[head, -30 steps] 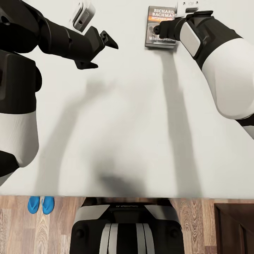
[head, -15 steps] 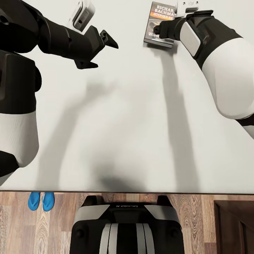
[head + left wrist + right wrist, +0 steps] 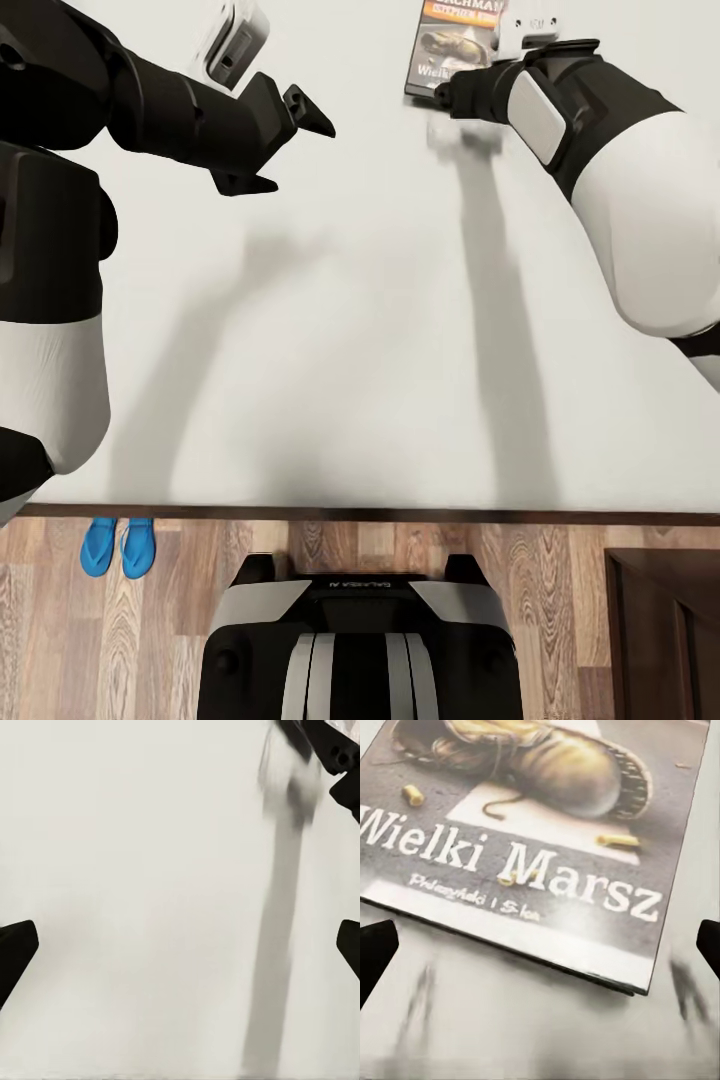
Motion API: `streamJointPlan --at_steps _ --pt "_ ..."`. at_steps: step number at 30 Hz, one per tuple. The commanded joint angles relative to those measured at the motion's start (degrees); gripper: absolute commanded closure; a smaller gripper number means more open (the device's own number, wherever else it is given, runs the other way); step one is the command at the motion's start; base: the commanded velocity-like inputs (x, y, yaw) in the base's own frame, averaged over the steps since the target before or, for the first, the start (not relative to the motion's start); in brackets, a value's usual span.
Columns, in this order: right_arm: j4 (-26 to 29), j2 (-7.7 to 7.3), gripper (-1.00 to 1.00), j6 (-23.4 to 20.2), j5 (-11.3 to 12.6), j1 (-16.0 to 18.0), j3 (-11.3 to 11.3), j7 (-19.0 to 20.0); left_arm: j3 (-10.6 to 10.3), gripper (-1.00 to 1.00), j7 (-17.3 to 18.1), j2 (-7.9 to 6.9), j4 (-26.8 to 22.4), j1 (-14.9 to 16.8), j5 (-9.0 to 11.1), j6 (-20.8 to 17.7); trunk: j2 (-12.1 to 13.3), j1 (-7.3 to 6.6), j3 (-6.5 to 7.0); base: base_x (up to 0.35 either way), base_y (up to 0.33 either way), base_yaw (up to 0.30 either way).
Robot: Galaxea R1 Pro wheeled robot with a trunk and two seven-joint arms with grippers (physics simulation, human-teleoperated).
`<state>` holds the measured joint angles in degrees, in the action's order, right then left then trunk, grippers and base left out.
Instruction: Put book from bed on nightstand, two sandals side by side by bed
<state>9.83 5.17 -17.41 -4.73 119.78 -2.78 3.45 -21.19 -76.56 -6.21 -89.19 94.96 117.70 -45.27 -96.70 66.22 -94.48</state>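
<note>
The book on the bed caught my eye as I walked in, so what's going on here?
A two-armed robot stands at the edge of the bed. Its right claw is open and reaches toward the near edge of the book, which lies on the mattress, not gripped. The left claw hangs open over bare mattress, holding nothing. The two sandals sit side by side on the wood floor beside the bed.
</note>
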Motion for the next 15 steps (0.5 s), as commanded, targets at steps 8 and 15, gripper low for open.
streamJointPlan --at_steps 8,15 --pt "0.2 -0.05 -1.00 -0.4 -0.5 0.4 -0.3 0.2 0.0 -1.00 -0.4 -0.03 0.0 0.1 0.3 -0.5 0.0 -0.02 -0.02 -0.065 -0.004 0.000" --pt "0.7 -1.15 -1.00 -0.5 -0.5 1.2 -0.6 0.3 0.0 -1.00 -0.4 -0.03 0.0 0.1 0.2 -0.5 0.0 -0.02 -0.02 -0.014 -0.001 0.000"
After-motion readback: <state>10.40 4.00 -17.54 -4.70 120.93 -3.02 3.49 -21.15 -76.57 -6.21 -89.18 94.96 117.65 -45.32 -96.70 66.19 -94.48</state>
